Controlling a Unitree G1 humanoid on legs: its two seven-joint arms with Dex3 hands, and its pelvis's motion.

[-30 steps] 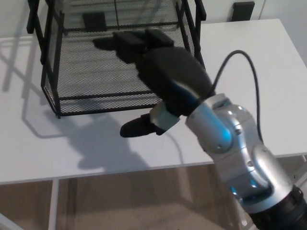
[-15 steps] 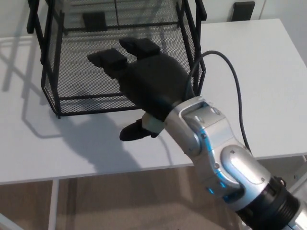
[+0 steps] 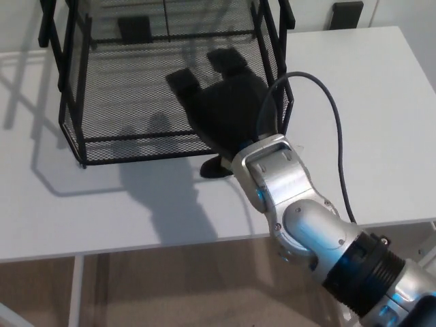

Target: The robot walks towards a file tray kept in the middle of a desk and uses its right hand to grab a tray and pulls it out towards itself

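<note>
White desk point(image 3: 354, 88) fills most of the head view; brown floor point(image 3: 170, 286) shows below its near edge.

Black wire-mesh file tray point(image 3: 102, 88) stands on the desk at upper left of centre, open front facing the camera. Bottom mesh shelf sits low, its front rail running just above the desk surface. A vertical black post point(image 3: 267, 41) marks the rack's right front corner. Shadows of the rack fall to the left on the desk top.

Right arm point(image 3: 306, 225) enters from lower right: silver segmented forearm with a black ribbed collar near the frame edge. A black cable point(image 3: 334, 116) loops from the wrist up and over, then back down along the arm.

Right hand point(image 3: 228, 109) is over the right front part of the bottom shelf, palm down. Two thick fingers point(image 3: 182, 83) reach in above the mesh, spread apart from each other. Thumb point(image 3: 214, 167) pokes out below the front rail, over the desk. Hand is open in posture; whether fingers touch the mesh or thumb touches the rail, cannot tell.

Left hand not in view.
</note>
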